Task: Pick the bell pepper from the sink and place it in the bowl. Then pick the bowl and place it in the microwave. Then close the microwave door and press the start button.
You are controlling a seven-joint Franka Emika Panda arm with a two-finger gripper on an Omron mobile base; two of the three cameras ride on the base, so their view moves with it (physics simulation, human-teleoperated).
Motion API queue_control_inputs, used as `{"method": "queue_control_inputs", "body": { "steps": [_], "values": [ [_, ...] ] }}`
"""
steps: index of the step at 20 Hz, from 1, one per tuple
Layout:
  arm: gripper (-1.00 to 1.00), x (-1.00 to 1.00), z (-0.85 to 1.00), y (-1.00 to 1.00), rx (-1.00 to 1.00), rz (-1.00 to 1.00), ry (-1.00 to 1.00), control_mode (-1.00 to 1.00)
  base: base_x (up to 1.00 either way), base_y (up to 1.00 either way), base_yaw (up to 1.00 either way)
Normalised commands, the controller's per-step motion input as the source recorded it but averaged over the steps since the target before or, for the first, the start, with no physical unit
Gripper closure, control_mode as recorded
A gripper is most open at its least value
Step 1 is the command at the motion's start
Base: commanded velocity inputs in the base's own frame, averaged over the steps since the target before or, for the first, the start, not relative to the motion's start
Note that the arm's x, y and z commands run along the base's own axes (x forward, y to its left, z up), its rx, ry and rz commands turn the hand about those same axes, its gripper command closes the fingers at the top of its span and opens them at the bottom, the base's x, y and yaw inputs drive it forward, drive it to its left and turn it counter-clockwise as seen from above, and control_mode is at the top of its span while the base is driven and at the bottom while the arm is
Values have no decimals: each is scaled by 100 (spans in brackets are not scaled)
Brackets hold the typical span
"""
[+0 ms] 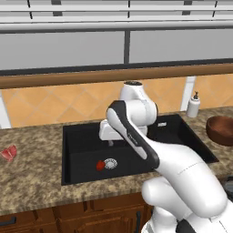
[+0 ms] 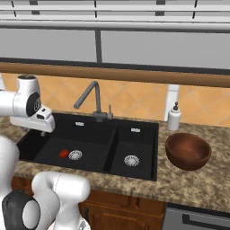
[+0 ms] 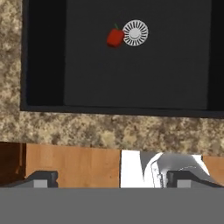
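The bell pepper (image 1: 100, 165) (image 2: 64, 153) (image 3: 115, 37), a small bright red lump, lies on the floor of the wide left basin of the black sink (image 1: 86, 145) (image 2: 90, 134) (image 3: 131, 74), touching the silver drain ring (image 3: 135, 33). My gripper (image 1: 110, 142) (image 2: 43, 133) (image 3: 113, 180) hangs well above that basin, open, with nothing between its fingers. In the hand view the pepper sits far ahead of the fingertips (image 3: 41, 178). The dark brown bowl (image 1: 220, 129) (image 2: 187, 150) stands empty on the counter right of the sink. The microwave and its door are out of view.
A grey bent-neck faucet (image 2: 92, 99) rises behind the sink. A white soap bottle (image 1: 194, 105) (image 2: 174, 117) stands behind the bowl. A flat pinkish-red angular thing (image 1: 9, 153) lies on the granite counter (image 1: 32, 177) far left. Wooden cabinet fronts (image 3: 74, 164) run below.
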Motion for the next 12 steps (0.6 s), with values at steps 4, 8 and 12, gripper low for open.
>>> {"method": "queue_control_inputs", "body": {
  "steps": [4,8,12],
  "values": [
    [-100,20,-42,39,0,0,18,-100,0,0,0],
    [-100,41,-50,14,-1,0,13,-100,0,0,0],
    [-100,43,-49,10,-11,0,11,-100,0,0,0]
  ]
}}
